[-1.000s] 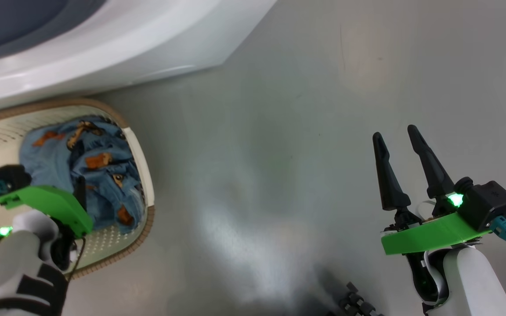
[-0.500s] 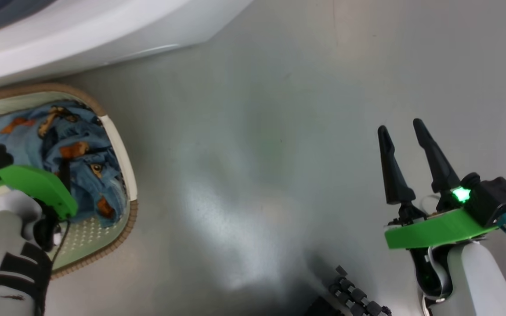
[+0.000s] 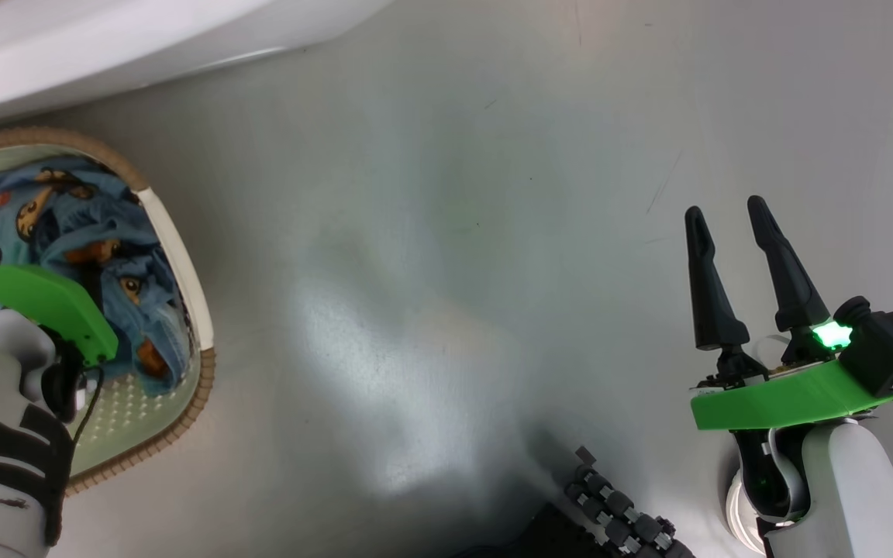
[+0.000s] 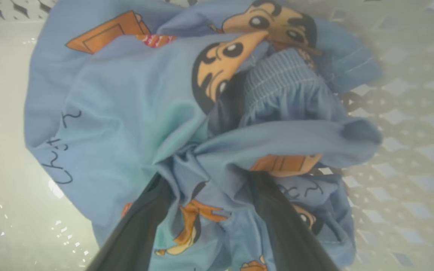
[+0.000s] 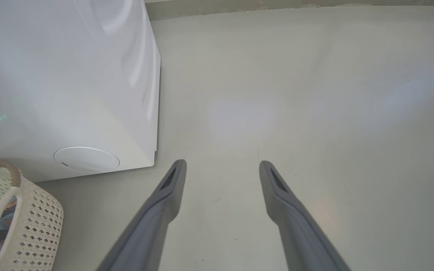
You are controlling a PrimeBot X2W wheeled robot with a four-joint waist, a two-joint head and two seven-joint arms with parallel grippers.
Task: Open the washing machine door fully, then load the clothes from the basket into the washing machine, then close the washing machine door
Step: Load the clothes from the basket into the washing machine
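The clothes (image 3: 67, 225), light blue with orange-brown cartoon figures, lie heaped in the cream basket (image 3: 183, 263) at the left. My left gripper (image 4: 207, 177) is open, its two dark fingers pushed down into the clothes (image 4: 126, 113), a fold of fabric between them and the tips buried. My right gripper (image 3: 725, 205) stands open over bare floor at the right, nothing between its fingers (image 5: 222, 162). The white washing machine (image 3: 105, 46) runs along the top left; its lower front (image 5: 51, 75) stands beside the basket (image 5: 32, 226). The washing machine door is out of view.
Grey floor (image 3: 454, 271) spreads between the basket and my right arm. A black ribbed part of my base (image 3: 617, 519) shows at the bottom. A round white cover (image 5: 86, 159) sits low on the machine's front. The wall's foot (image 5: 277, 5) lies far ahead.
The head camera has turned, sliding basket and machine toward the upper left of the picture. My left gripper stays in the clothes, and both grippers remain open.
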